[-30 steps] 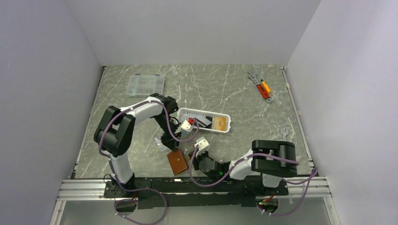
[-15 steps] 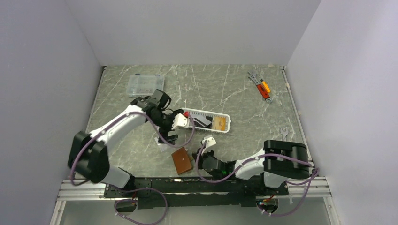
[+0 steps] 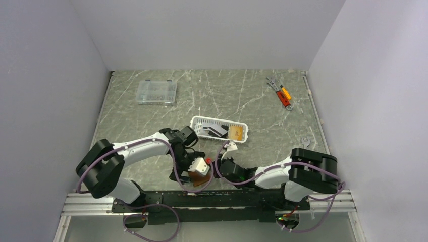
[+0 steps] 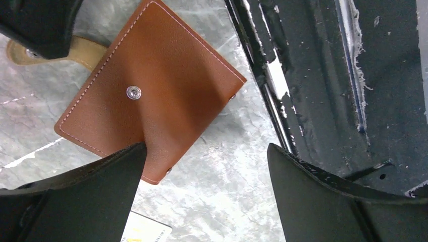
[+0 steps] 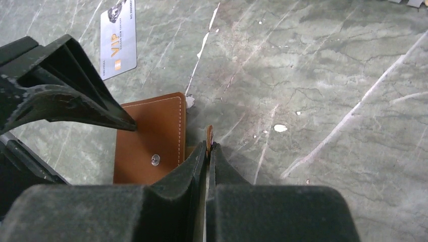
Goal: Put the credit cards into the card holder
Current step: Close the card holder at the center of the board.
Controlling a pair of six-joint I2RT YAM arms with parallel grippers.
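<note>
The card holder [image 4: 151, 91], a shut brown leather wallet with a snap stud, lies near the table's front edge and shows mostly hidden under the arms [image 3: 194, 177]. My right gripper [image 5: 208, 142] is shut on its snap tab [image 4: 83, 50], which stands up between the fingertips. My left gripper [image 4: 207, 148] hangs open just above the wallet's corner, one fingertip [image 4: 126, 161] over the leather. One grey-white credit card [image 5: 118, 44] lies flat on the table beyond the wallet. Black cards [image 3: 217, 130] and an orange-gold one [image 3: 237, 132] lie in the white basket [image 3: 202, 122].
A black metal rail [image 4: 313, 75] runs along the table's near edge beside the wallet. A clear compartment box [image 3: 156, 92] sits at the back left. Small tools [image 3: 280, 93] lie at the back right, and a wrench [image 3: 304, 142] at the right.
My left arm has swung from the basket down to the wallet at the front edge, jaws wide. The right gripper has stayed about where it was, still pinching the tab.
</note>
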